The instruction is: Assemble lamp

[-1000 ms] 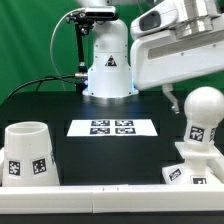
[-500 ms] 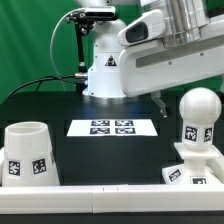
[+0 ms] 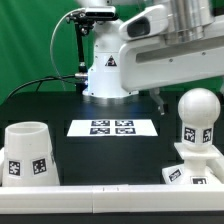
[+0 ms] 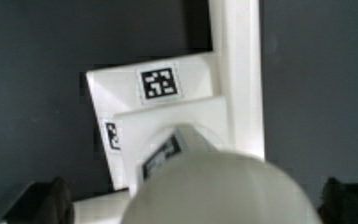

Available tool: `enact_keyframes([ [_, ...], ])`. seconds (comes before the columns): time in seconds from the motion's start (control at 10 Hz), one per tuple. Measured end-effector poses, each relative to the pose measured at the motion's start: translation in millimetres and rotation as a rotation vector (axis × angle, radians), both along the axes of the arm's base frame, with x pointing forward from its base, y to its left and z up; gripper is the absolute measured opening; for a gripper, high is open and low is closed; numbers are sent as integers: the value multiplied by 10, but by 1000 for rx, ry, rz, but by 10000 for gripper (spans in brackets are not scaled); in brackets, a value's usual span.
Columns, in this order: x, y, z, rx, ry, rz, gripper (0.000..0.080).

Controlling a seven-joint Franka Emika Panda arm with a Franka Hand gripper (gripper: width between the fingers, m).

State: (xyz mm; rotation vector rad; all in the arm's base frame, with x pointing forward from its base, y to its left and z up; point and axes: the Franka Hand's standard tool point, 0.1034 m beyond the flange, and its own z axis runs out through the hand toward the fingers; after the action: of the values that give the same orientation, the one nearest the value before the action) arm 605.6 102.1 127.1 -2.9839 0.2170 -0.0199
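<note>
Your bulb (image 3: 198,118) stands upright in the base (image 3: 196,166), round head up, at the exterior view's right, near the front edge of the black counter (image 3: 100,150). Tags show on the bulb's neck and the base's front. In the wrist view the bulb's head (image 4: 220,190) fills the near part, blurred, w/ the tagged base (image 4: 149,95) beyond it against a white rail (image 4: 240,60).

The claw (image 4: 194,200) is released: you see one dark finger (image 4: 44,198) on either side of the bulb's head, both clear of it, nothing gripped.

The shade (image 3: 27,152) sits on the counter at the exterior view's left, wide end down, well apart from the base. The marker board (image 3: 112,127) lies flat between them, further back. Robot's arm (image 3: 170,55) hangs over the right side, above the bulb.
</note>
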Motion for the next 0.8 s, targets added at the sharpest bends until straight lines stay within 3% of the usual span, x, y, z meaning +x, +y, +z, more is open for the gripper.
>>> enact_keyframes([
  [0.4, 3, 28, -12, -6, -13, 12, 699],
  [0.8, 158, -178, -33, -54, -10, 69, 699],
])
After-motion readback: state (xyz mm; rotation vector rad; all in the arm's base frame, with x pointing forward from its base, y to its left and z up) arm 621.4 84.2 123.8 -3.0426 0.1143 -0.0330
